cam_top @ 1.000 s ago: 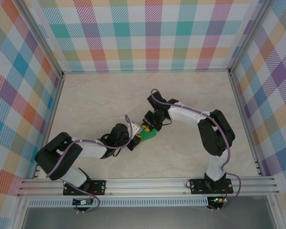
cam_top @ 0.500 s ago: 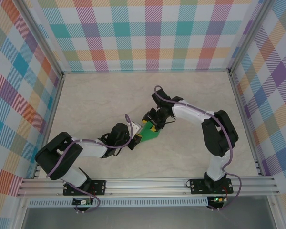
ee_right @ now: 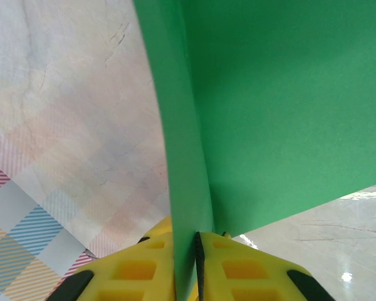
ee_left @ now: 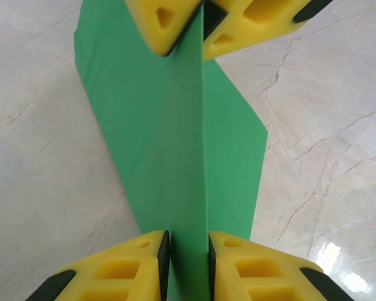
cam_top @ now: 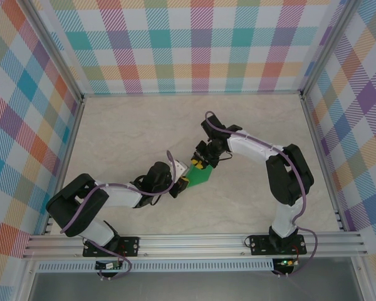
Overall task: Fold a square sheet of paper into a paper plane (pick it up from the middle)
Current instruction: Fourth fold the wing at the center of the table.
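- Yellow fingertips (ee_left: pixel 125 276) of the left gripper (cam_top: pixel 182 182) pinch almost shut on the raised fold, at the paper's 9 o'clock.
- The sheet of paper (cam_top: pixel 202 177) is bright green and smooth. It is folded into a pointy shape and sits near the middle of the shiny, stone-look table (cam_top: pixel 125 132).
- The right gripper (cam_top: pixel 198 165) squeezes the same fold from 12 o'clock, its jaws nearly closed.
- Both arms crowd over the paper, and colourful checked walls (cam_top: pixel 200 44) stand around the table.

In the top view the paper (cam_top: pixel 202 177) sits mid-frame over the table (cam_top: pixel 125 138), between the grippers: left gripper (cam_top: pixel 183 182) at its lower-left end, right gripper (cam_top: pixel 199 165) at its upper edge. Each gripper's jaws stand either side of its fold.
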Controlling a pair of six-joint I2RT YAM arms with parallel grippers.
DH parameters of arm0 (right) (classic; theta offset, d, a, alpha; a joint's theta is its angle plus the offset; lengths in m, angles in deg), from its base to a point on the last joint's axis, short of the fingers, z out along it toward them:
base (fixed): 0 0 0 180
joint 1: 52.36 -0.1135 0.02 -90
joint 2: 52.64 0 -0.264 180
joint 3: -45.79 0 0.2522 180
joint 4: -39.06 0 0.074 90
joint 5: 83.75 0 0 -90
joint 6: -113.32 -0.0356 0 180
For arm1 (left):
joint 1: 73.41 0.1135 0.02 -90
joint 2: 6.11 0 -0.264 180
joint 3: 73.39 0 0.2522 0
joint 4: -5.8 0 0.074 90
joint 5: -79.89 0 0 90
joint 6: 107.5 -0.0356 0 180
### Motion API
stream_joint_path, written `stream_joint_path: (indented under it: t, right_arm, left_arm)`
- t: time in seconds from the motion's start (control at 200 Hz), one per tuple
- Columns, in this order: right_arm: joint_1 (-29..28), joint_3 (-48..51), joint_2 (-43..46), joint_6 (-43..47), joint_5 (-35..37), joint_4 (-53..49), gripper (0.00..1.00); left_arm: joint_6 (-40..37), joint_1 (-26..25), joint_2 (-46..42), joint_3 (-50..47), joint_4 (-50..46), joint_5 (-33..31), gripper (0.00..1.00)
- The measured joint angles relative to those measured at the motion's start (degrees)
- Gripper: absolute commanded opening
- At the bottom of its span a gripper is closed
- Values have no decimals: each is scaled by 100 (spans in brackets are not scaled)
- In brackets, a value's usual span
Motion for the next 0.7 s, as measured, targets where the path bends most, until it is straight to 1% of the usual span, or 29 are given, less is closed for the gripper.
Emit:
stream_joint_path:
  t: [0.08,0.195,0.26,0.321,0.381,0.436,0.516,0.606,0.701]
  right_arm:
    - [0,0,0,-2,-13,-7,16]
    - [0,0,0,0,-22,-9,16]
    - [0,0,0,-2,-22,-9,17]
    - [0,0,0,-7,-26,-9,23]
    - [0,0,0,11,-39,-9,32]
    - [0,2,0,68,-37,-4,41]
    - [2,107,52,129,-22,129,51]
    - [20,463,315,245,33,332,57]
    - [37,953,745,334,140,562,59]
  left_arm:
    - [7,-11,0,15,7,7,24]
    - [44,-13,0,22,7,20,17]
    - [70,-15,0,22,7,24,16]
    - [94,-15,11,22,9,42,16]
    - [164,-15,57,22,22,70,16]
    - [251,-17,111,22,24,114,16]
    - [396,-17,179,22,24,203,16]
    - [551,-20,238,22,26,297,16]
    - [693,-22,282,33,20,393,15]
